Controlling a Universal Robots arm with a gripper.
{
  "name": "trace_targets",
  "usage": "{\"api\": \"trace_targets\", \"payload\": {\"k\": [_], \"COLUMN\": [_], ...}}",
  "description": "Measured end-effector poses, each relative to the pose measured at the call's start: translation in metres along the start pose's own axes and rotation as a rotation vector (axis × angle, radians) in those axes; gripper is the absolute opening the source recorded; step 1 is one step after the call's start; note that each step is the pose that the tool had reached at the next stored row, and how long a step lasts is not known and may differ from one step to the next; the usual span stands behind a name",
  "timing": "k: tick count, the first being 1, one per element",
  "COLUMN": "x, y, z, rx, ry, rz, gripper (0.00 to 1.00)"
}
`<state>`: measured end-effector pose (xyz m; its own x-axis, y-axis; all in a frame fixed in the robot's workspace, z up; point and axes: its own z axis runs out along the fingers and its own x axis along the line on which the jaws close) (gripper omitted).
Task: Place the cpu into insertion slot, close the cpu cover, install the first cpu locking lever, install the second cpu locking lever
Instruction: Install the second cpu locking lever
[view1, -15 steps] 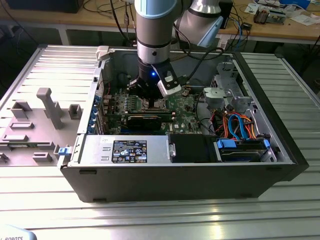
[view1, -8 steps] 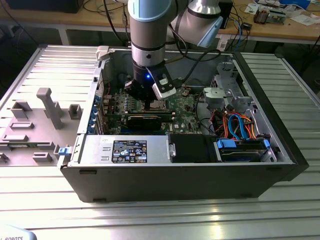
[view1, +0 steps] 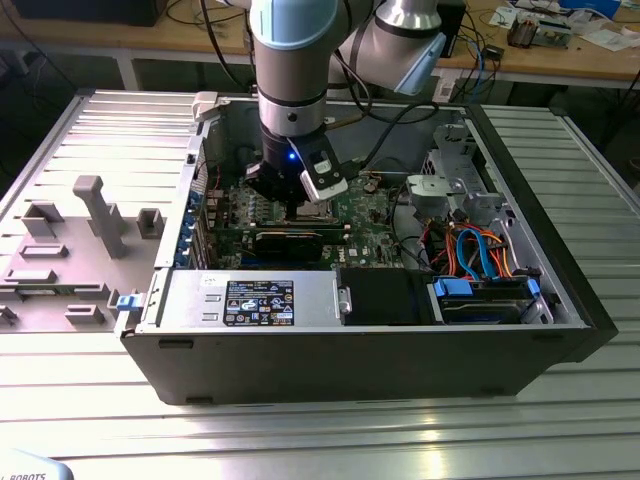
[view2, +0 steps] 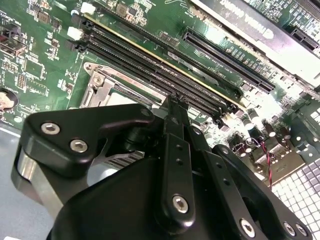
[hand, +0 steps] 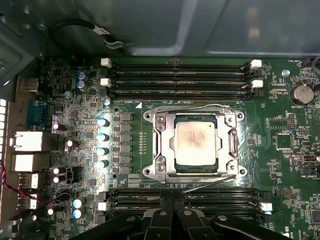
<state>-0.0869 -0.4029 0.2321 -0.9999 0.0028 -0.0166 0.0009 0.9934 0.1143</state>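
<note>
The cpu (hand: 196, 145) lies flat in the insertion slot (hand: 150, 172) on the green motherboard. The silver cpu cover (hand: 162, 145) is down around the chip's edges. One wire locking lever (hand: 195, 107) runs along the slot's side toward the case wall. The other lever (hand: 210, 183) slants off the opposite side, its free end close to my fingertips. My gripper (hand: 173, 202) is shut, its black fingers pressed together beside the slot. In the second wrist view the gripper (view2: 176, 102) sits just off the cover's corner (view2: 102, 82). The exterior view shows the gripper (view1: 290, 200) low inside the open computer case.
Long black memory slots (hand: 180, 75) flank the socket on both sides. A black graphics card (view1: 290, 240) lies in front of the gripper, with a power supply (view1: 250, 300) nearer still. Drive bays with blue and orange cables (view1: 480, 260) fill the exterior view's right. A grey fixture tray (view1: 70, 250) sits on its left.
</note>
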Motion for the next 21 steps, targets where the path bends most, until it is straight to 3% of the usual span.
{"api": "trace_targets", "payload": {"k": [12, 16, 21], "x": [0.0018, 0.0039, 0.004], "y": [-0.0006, -0.0028, -0.01], "z": [0.0, 0.002, 0.0025], "rx": [-0.001, -0.0241, -0.0388], "ry": [0.0002, 0.0004, 0.0014], "rz": [0.0, -0.001, -0.005], "gripper": [0.11, 0.11, 0.11]}}
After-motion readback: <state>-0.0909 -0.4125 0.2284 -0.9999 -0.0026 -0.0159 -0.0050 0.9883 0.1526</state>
